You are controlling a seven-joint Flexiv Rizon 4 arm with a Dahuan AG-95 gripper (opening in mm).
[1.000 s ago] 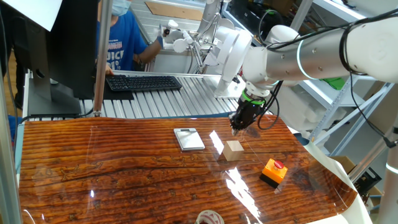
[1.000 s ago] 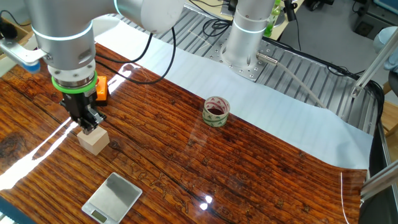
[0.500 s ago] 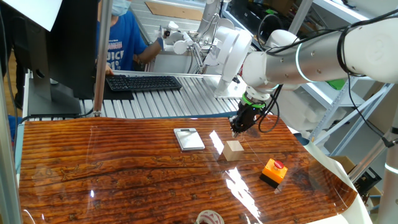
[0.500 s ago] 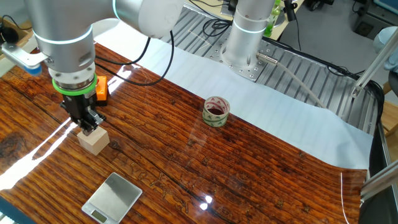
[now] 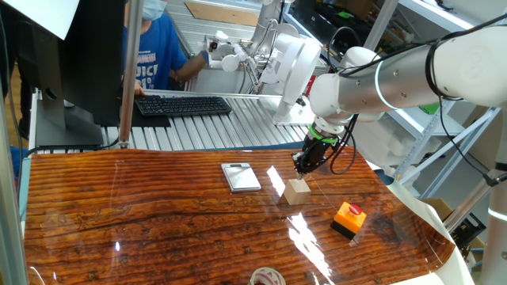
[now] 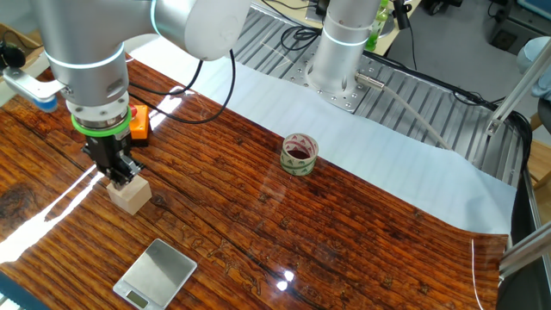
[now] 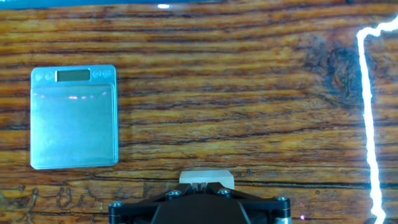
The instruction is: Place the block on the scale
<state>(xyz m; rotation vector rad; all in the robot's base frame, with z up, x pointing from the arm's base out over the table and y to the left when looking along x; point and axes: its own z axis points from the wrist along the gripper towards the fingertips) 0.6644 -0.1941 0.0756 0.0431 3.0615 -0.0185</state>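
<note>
the wood-grain worktop [image 5: 158, 214] carries the silver scale [image 5: 240, 176], an orange box with a red button [image 5: 348, 218] and the tan wooden block [image 5: 297, 191]. the block sits apart from the scale, directly under the down-pointing gripper [image 6: 120, 175], whose fingers are clenched together, grasping nothing.

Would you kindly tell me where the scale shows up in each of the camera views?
One fixed view: the scale lies mid-table, left of the block.
The other fixed view: scale at bottom left, below the block.
Hand view: scale at left, above and left of the block.
Shared landmark: the block, just beneath the end effector.
</note>
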